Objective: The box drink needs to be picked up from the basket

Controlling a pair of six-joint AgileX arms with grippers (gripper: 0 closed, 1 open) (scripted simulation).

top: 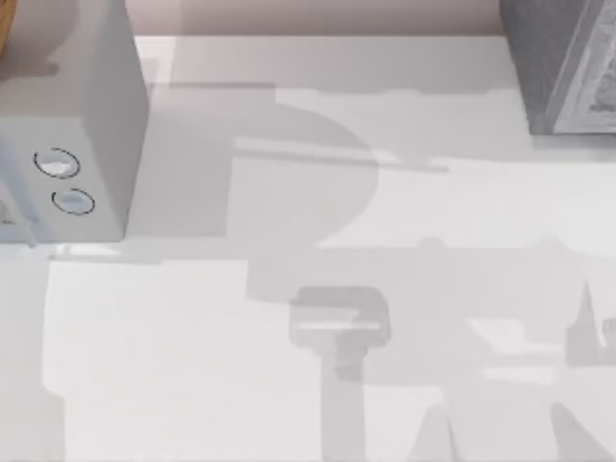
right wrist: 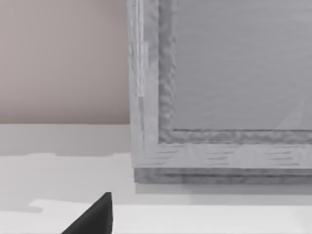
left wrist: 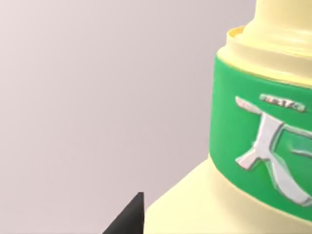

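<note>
Looking down from above, the white table (top: 289,385) carries a pale grey box with two round dials (top: 67,144) at the far left and a darker grey box (top: 563,67) at the far right. There's just an orange sliver (top: 4,29) at the far-left corner, maybe the basket, can't say.

The left tool's camera is jammed up against a cream bottle with a green label (left wrist: 253,146), with one dark fingertip (left wrist: 129,219) poking in. The right tool's fingertip (right wrist: 92,219) sits near that darker box. Released or clenched? Can't tell for either.

I can't spot the box drink anywhere. Big risk imo: the left tool closes on the bottle instead, or knocks it over, since it's that close.
</note>
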